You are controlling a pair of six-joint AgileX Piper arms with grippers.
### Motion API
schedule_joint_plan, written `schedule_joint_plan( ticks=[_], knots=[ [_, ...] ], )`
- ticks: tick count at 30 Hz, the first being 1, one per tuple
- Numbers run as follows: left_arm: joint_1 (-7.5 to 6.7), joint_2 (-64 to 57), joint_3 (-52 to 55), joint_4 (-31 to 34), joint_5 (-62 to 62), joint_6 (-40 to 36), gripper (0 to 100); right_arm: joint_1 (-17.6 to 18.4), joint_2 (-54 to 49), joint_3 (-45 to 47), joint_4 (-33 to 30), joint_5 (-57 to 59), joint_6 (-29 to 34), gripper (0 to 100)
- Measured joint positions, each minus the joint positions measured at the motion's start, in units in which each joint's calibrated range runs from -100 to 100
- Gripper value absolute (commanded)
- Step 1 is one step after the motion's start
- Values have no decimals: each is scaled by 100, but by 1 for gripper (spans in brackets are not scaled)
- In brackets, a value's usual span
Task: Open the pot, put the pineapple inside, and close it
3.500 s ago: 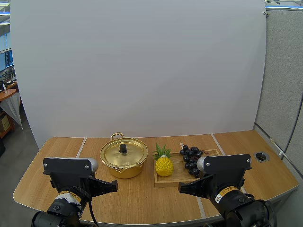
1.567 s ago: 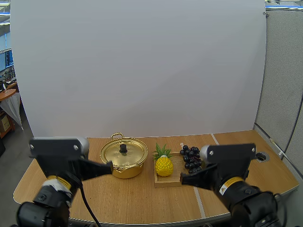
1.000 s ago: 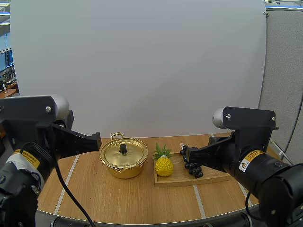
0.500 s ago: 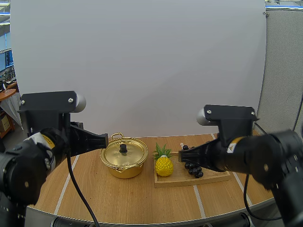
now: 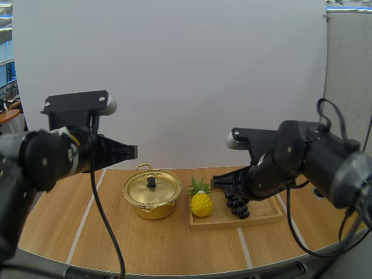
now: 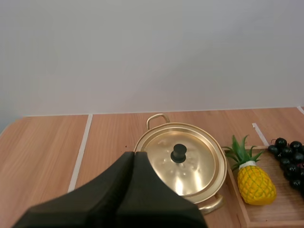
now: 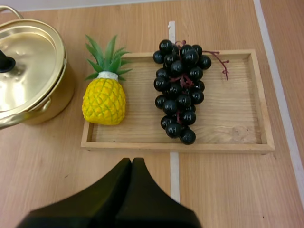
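A gold pot [image 5: 151, 196] stands mid-table with its lid on, black knob [image 5: 151, 182] up. To its right a yellow pineapple [image 5: 201, 203] with green leaves lies at the left end of a wooden tray [image 5: 232, 224]. My left gripper [image 5: 135, 152] hovers shut, above and left of the pot. From the left wrist, its fingers [image 6: 134, 154] form one dark wedge overlapping the lower left edge of the pot's lid [image 6: 190, 166]. My right gripper [image 5: 214, 181] is shut and hangs above the tray, right of the pineapple. The right wrist looks down on the pineapple [image 7: 104, 99], with the right gripper [image 7: 131, 160] at the tray's near rim [image 7: 175, 146].
A bunch of dark grapes [image 7: 180, 95] lies in the tray's middle, right of the pineapple. In the high view the grapes [image 5: 237, 204] are partly behind my right arm. Bare wooden table [image 5: 145, 244] spreads in front of the pot and the tray.
Both arms rose from low at the table's front edge and reached forward. The left gripper now hovers above the pot's left, the right over the tray. Pot, pineapple and grapes stayed put.
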Motion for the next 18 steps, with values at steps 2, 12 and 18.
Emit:
schedule_joint_plan(
  ticks=[2,12,18],
  knots=[
    [0,246,-29,0,73,0,12,0,57,0,0,-38,0,0],
    [0,1087,-29,0,125,119,100,0,89,0,0,-347,0,0],
    [0,1660,-29,0,93,526,100,0,89,0,0,-468,0,41]
  ],
)
